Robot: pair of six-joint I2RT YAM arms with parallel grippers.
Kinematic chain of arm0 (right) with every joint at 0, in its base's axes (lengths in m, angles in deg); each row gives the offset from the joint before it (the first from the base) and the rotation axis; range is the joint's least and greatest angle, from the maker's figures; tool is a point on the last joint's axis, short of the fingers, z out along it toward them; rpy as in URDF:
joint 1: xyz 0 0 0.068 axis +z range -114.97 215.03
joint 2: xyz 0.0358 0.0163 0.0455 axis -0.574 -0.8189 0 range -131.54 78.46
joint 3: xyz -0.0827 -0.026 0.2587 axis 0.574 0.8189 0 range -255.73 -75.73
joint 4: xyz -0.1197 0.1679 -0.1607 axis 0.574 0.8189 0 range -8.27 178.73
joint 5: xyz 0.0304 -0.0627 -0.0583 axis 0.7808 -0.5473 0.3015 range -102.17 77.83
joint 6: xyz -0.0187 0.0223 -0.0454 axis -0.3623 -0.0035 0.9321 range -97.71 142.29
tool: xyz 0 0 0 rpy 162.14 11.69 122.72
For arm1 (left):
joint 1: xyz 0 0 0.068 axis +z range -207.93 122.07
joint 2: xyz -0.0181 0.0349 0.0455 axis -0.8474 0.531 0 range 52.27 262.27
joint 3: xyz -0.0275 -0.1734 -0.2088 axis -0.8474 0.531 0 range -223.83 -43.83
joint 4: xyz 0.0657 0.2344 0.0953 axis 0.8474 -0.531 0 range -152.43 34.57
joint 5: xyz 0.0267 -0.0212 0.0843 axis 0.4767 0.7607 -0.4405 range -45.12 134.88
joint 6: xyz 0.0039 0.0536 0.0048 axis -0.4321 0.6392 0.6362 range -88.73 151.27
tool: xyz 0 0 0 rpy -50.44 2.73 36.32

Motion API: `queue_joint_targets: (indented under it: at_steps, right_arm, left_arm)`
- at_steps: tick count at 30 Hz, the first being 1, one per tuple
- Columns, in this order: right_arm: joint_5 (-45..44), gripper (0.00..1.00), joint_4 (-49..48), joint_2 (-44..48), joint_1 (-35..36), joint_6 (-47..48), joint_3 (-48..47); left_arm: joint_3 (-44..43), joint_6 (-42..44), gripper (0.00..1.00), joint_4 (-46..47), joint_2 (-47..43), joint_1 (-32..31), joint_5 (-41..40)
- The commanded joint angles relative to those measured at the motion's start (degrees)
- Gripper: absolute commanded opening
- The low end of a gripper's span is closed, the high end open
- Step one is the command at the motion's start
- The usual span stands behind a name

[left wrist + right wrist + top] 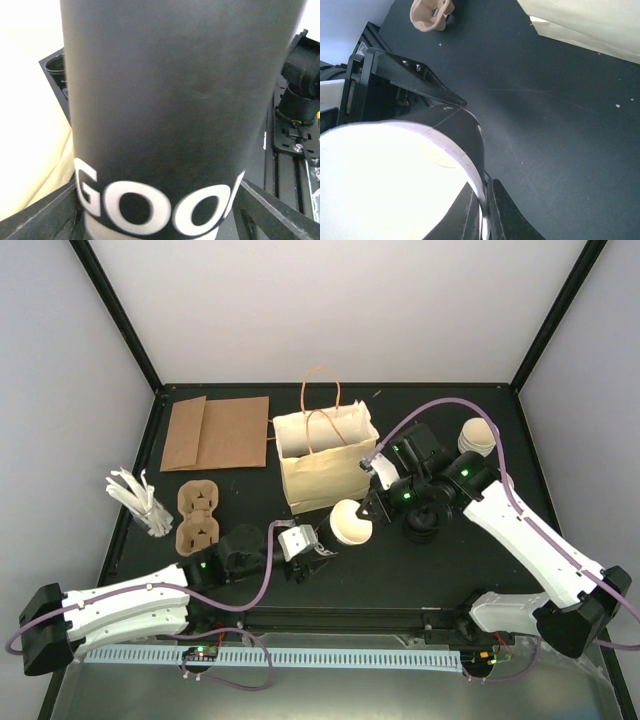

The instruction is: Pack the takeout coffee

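The takeout coffee [350, 523] is a paper cup, cream-white inside with a black wrap and white lettering. It is tilted just in front of the cream paper bag [325, 475]. My right gripper [370, 510] is shut on its rolled rim; in the right wrist view, the gripper [482, 189] has one finger inside the cup [380, 175] and one outside. My left gripper [320, 553] is open at the cup's lower end. In the left wrist view the cup [170, 100] fills the frame, and the gripper [157, 205] has its jaws spread on either side of it.
The paper bag stands upright and open, handles up. Flat brown bags [215, 432] lie at the back left. A cardboard cup carrier [198, 515] and a holder of white paper-wrapped straws sit at the left. Black lids [420, 522] and stacked cups [478, 437] are on the right.
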Motion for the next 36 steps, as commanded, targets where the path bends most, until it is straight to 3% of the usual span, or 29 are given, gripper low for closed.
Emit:
queue_joint_targets:
  at_steps: [1, 3, 12, 17, 21, 25, 32, 36]
  right_arm:
    - [-2.49, 0.06, -0.91, 0.53, 0.40, -0.90, -2.08]
    - [-4.08, 0.04, -0.69, 0.51, 0.38, -1.52, -2.11]
    - [-20.12, 0.06, -3.84, -1.68, 0.33, -5.31, 5.84]
    - [-21.49, 0.05, -10.75, -4.64, 0.87, -7.90, 12.91]
    - [-26.98, 0.05, -12.40, -6.88, 2.85, -9.81, 15.09]
    - [-29.67, 0.06, -12.78, -8.31, 4.07, -10.10, 16.15]
    - [-31.36, 0.36, -13.13, -7.44, 4.17, -10.03, 16.64]
    - [-33.89, 0.42, -12.15, -4.67, 4.13, -10.34, 15.83]
  left_arm:
    - [-1.11, -2.16, 0.88, 2.21, -0.68, -0.19, -2.00]
    - [-0.48, -3.62, 0.98, 1.63, -1.69, -0.19, -3.40]
    - [-3.18, -17.29, 0.99, -13.37, -11.16, -0.19, -12.15]
    - [-11.95, -30.64, 0.99, -31.21, -13.35, 1.02, -23.09]
    - [-16.81, -32.87, 0.99, -41.17, -11.39, 7.30, -20.62]
    - [-17.86, -34.97, 0.99, -43.81, -10.46, 15.02, -13.49]
    - [-20.12, -35.77, 0.99, -47.55, -8.43, 21.48, -8.37]
    - [-21.62, -35.33, 0.99, -49.48, -7.31, 22.42, -7.39]
